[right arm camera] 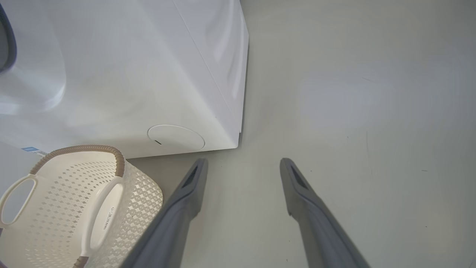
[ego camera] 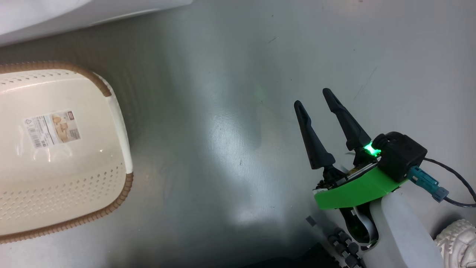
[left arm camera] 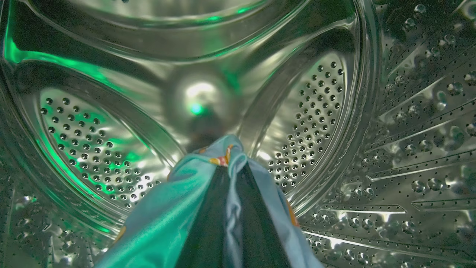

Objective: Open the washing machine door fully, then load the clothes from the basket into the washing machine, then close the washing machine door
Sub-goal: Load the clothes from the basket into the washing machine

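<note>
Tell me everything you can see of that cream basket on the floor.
The basket is cream-white plastic, rectangular with rounded corners, its walls pierced with small holes. A brown braided rim runs round the top, and two white loop handles show on it. It stands upright on the grey floor, close before the white washing machine. A label sticker lies inside; no clothes show in it.

— What's lost past the jaws of the left gripper (left arm camera: pixel 228 164)?
— The clothes (left arm camera: pixel 163 219) drape over the fingertips, hiding them, and run off the bottom edge
— And left of the jaws of the right gripper (right arm camera: pixel 242 162)?
— The basket (right arm camera: pixel 141 197) is cut by the frame; its handle print is too small to read
</note>
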Motion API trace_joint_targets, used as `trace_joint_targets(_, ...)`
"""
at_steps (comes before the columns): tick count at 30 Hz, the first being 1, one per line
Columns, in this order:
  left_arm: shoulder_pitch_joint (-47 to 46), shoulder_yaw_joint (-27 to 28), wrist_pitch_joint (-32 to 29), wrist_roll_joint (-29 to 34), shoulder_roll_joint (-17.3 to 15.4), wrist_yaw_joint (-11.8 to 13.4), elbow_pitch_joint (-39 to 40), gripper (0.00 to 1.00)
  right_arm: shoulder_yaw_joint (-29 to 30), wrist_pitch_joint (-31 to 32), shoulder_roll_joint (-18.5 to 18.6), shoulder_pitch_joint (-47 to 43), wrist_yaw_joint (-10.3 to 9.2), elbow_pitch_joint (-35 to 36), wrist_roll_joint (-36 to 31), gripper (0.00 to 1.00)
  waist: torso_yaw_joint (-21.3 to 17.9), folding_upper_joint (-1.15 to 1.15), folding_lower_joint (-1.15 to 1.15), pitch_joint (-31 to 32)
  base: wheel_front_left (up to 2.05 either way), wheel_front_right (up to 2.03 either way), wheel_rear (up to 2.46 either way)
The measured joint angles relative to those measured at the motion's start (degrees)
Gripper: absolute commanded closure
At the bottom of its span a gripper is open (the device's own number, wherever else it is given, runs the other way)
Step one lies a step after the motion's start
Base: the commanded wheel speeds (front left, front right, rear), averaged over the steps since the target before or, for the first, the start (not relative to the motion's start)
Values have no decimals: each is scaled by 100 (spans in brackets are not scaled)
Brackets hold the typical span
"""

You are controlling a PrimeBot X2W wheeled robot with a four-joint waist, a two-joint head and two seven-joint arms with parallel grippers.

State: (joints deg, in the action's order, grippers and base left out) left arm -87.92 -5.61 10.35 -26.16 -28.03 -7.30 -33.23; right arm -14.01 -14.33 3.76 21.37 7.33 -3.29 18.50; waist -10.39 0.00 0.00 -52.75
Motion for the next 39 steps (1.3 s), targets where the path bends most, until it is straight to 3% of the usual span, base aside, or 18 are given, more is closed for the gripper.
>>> trace_joint_targets(5, -94, -176, 249, -47, 8, 0, -311, 100, 3, 0, -5, 1, 0, -22, 43, 0, 28, 0, 0, -19, 0, 0, 0)
trace_joint_targets(10, -96, -439, -364, -413, 70, -1, -859, 100, -3, -18, -10, 13, 0, -122, 43, 0, 78, 0, 0, 55, 0, 0, 0)
trace_joint_targets(11, -125, -427, -497, -542, 82, 0, -959, 78, -9, -18, -13, 25, 0, -140, 43, 0, 84, 0, 0, 73, 0, 0, 0)
trace_joint_targets(12, -151, -448, -584, -578, 74, -1, -1040, 0, -8, -18, -9, 32, 0, -148, 44, 0, 89, 0, 0, 92, 0, 0, 0)
trace_joint_targets(17, -258, -479, -1103, -664, 85, -1, -1474, 0, -5, -18, -10, 97, 0, -186, 129, 0, 120, 0, -1, 168, 0, 0, 0)
trace_joint_targets(24, -286, -514, -1182, -739, 87, 2, -1626, 0, 22, -18, -10, 100, 0, -179, 127, 0, 151, 0, -1, 246, 0, 0, 0)
trace_joint_targets(33, -163, -524, -817, -782, 204, 116, -1684, 0, 179, -23, -8, 96, 0, -171, 127, 0, 244, 0, -1, 472, 0, 0, 0)
trace_joint_targets(39, 377, -533, -378, -970, 495, 99, -1564, 0, 215, -24, 13, 86, 0, -154, 108, 0, 393, 0, -1, 639, 0, 0, 0)
